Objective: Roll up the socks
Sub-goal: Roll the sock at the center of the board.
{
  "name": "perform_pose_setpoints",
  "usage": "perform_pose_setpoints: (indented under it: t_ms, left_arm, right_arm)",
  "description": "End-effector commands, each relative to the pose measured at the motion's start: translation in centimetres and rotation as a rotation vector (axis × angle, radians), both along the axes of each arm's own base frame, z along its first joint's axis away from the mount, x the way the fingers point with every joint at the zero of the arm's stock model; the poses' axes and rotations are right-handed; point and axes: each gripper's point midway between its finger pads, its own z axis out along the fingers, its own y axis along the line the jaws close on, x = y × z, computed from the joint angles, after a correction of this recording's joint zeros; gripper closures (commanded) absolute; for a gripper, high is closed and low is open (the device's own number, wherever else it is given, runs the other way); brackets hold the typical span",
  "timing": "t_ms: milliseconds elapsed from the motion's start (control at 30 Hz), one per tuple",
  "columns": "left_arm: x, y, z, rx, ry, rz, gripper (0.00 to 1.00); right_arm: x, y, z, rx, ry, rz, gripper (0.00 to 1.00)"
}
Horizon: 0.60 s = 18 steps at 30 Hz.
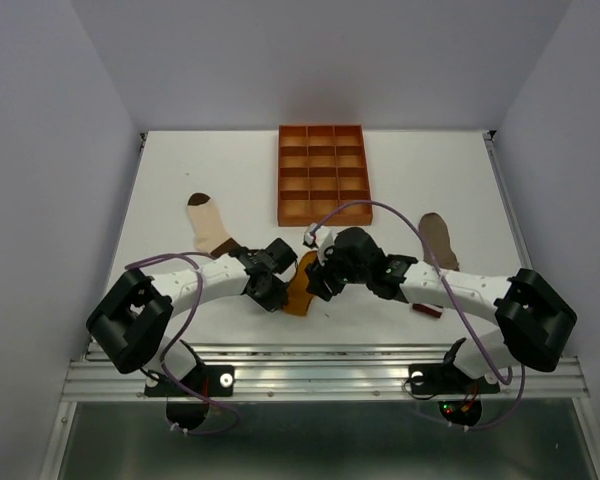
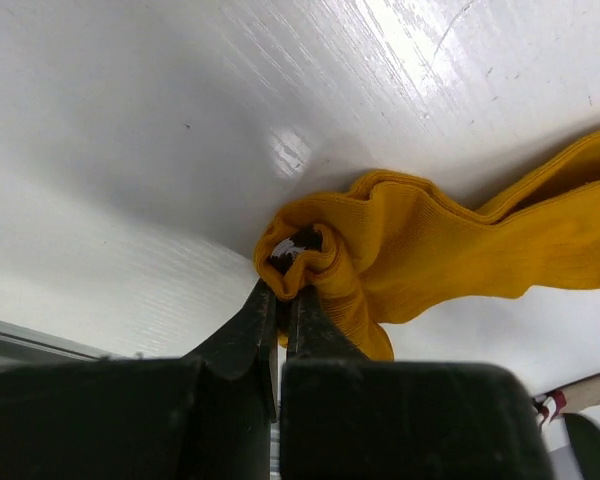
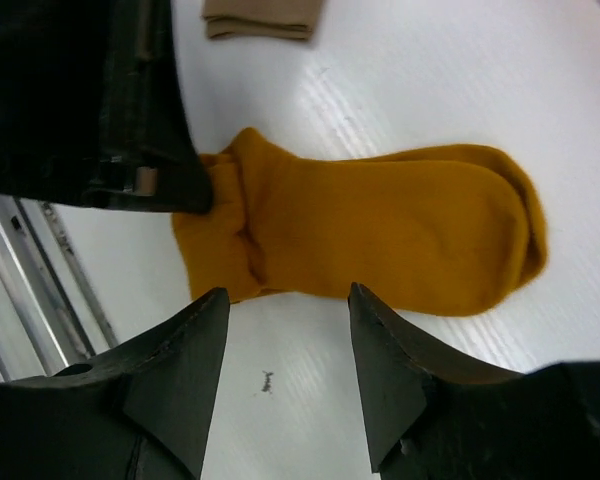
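The mustard-yellow sock (image 1: 302,287) lies near the table's front edge, between both grippers. My left gripper (image 2: 285,290) is shut on its bunched, curled end (image 2: 315,255), and the rest of the fabric trails off to the right. My right gripper (image 3: 287,295) is open just short of the sock (image 3: 380,235), touching nothing, with bare table between its fingers. The cream sock (image 1: 212,228) lies flat to the left behind the left arm. The taupe sock (image 1: 438,238) lies at the right, partly hidden by the right arm.
The orange gridded tray (image 1: 323,172) stands at the back centre. A small dark red object (image 1: 426,310) lies by the right arm near the front edge. A tan sock cuff (image 3: 260,18) shows at the top of the right wrist view. The left gripper's body (image 3: 90,100) crowds the sock's left end.
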Motion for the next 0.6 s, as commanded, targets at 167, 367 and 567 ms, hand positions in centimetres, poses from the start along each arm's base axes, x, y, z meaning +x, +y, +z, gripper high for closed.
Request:
perform_pose_setpoints:
  t_ms: [167,367,567]
  left_arm:
    - [-2.6,2.0,-1.0,0.128,0.125,-0.022,1.0]
    - [-2.8,1.7,-0.9,0.105,0.125,-0.015,1.0]
    - [-3.0,1.5,-0.9,0.079,0.12,-0.008,1.0]
  right_arm:
    - [-4.0,4.1,0.5,-0.018,-0.145,0.172,0.41]
    - [-5.2,5.2,-1.0,-0.065,-0.153,0.208,0.41]
    - [-5.1,4.4,-1.0,-0.061,-0.16,0.123,0.41]
